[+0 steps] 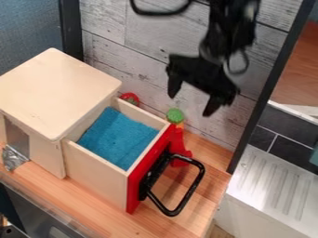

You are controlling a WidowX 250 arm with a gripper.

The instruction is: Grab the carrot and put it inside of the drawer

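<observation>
1. Evidently, the drawer (96, 172) is standing pulled out from the box (59, 90), exposing its inside for something to be dropped in; the black handle (200, 174) is projecting outward for pulling.
2. Blue cloth (118, 135) is lining the drawer, presumably cushioning whatever is landing there.
3. The carrot (175, 115) is sitting outside the drawer, by the far end of its red front; its green top and a little orange are showing, and how the lower part is resting I am not managing to tell.
4. The hand (192, 103) is hanging above the worktop (214, 183), near the carrot, its two fingers spreading apart and pinching nothing, probably leaving room for straddling the carrot.
5. No readable label or lettering is appearing on the box, drawer or worktop.
</observation>
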